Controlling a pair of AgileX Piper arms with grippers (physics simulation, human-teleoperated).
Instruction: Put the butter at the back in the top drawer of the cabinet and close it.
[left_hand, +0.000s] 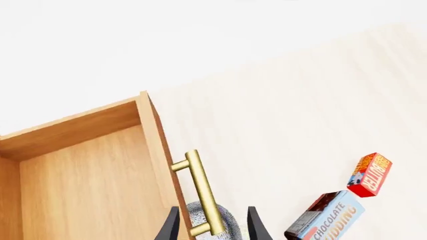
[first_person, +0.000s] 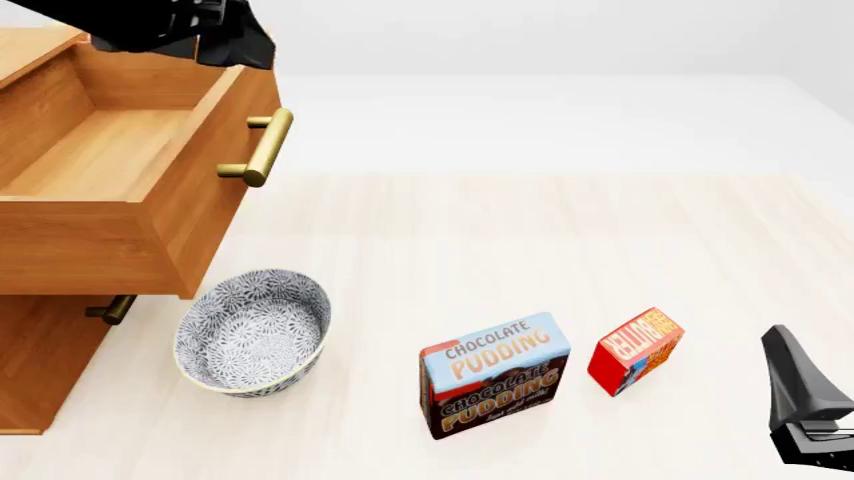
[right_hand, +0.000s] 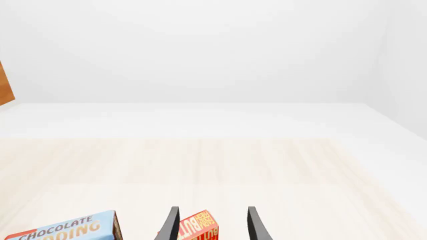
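Observation:
The cabinet (first_person: 54, 350) stands at the left with its top drawer (first_person: 100, 150) pulled out and empty; its brass handle (first_person: 260, 148) faces right. The butter (first_person: 637, 350), a small red box, lies on the table right of the pudding box. My left gripper (left_hand: 213, 227) is open, high above the drawer's front; the handle (left_hand: 200, 192) shows between its fingers, well below. The left arm (first_person: 174, 25) is at the top left of the front view. My right gripper (right_hand: 213, 227) is open and empty, short of the butter (right_hand: 197, 227); it shows at the lower right (first_person: 805, 405).
A blue-and-brown Chocolate Pudding box (first_person: 494, 375) stands left of the butter. A patterned bowl (first_person: 254, 330) sits on the table under the open drawer's front. A lower drawer's handle (first_person: 114, 310) shows beneath. The light wood tabletop (first_person: 534, 240) stretches back to a white wall.

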